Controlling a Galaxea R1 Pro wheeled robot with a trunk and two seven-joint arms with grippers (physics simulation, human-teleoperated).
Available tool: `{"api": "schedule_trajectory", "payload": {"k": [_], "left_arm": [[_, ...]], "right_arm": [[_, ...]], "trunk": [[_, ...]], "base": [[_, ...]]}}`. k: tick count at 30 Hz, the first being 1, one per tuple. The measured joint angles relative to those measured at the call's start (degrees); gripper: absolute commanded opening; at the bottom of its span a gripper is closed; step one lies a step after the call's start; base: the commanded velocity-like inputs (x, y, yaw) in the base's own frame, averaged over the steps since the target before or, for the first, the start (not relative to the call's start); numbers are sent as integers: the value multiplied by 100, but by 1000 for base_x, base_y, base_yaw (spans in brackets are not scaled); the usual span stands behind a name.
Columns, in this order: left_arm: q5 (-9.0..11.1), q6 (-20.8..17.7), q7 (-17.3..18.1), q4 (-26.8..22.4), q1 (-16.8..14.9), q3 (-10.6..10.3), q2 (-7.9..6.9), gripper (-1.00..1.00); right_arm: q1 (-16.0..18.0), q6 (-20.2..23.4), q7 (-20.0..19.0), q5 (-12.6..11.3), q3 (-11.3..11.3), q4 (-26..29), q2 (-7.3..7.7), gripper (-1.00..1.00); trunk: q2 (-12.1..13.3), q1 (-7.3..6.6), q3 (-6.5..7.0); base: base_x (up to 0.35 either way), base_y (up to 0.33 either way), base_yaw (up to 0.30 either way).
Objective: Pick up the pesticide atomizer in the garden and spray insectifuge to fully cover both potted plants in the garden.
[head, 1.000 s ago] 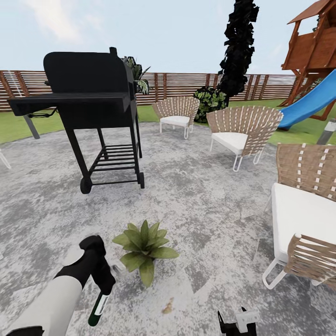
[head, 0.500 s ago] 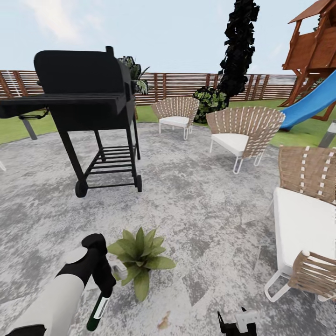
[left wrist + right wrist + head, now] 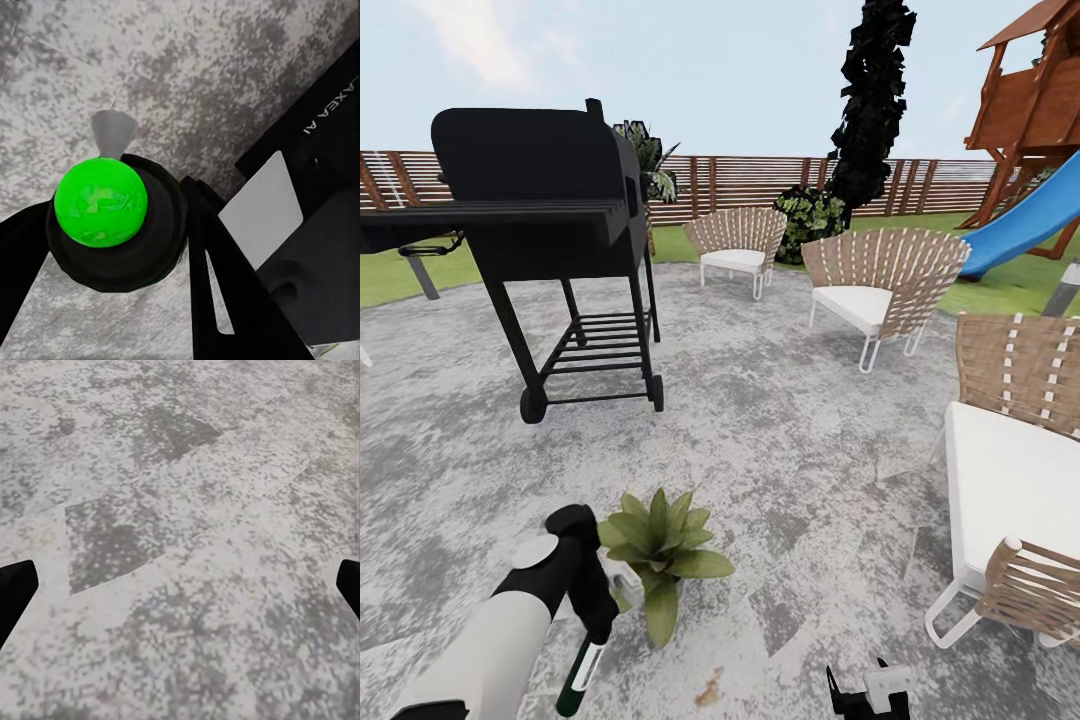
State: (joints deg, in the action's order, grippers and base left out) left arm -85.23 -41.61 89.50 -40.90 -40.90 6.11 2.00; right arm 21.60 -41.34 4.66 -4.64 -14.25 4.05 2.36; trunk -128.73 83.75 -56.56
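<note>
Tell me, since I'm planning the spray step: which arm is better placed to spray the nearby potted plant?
The left. Its end effector already holds the pesticide atomizer, right beside the potted plant. The right end effector sits low, open and empty, farther from the plant.

Mottled grey paved patio (image 3: 800,440), potted plant (image 3: 660,545), black grill (image 3: 550,230), slatted chairs (image 3: 880,285) standing on it

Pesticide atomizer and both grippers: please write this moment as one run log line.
left gripper: shut on pesticide atomizer | atomizer: hangs beside potted plant on patio | right gripper: open, over bare paving
</note>
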Motion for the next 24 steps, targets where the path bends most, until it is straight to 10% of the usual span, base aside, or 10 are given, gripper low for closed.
{"api": "schedule_trajectory", "payload": {"k": [24], "left_arm": [[-296, -429, -443, -49, -160, -6, -58, -100]], "right_arm": [[0, 7, -2, 1, 0, -9, 0, 100]], "trunk": [[0, 0, 0]], "base": [[66, 0, 0]]}}
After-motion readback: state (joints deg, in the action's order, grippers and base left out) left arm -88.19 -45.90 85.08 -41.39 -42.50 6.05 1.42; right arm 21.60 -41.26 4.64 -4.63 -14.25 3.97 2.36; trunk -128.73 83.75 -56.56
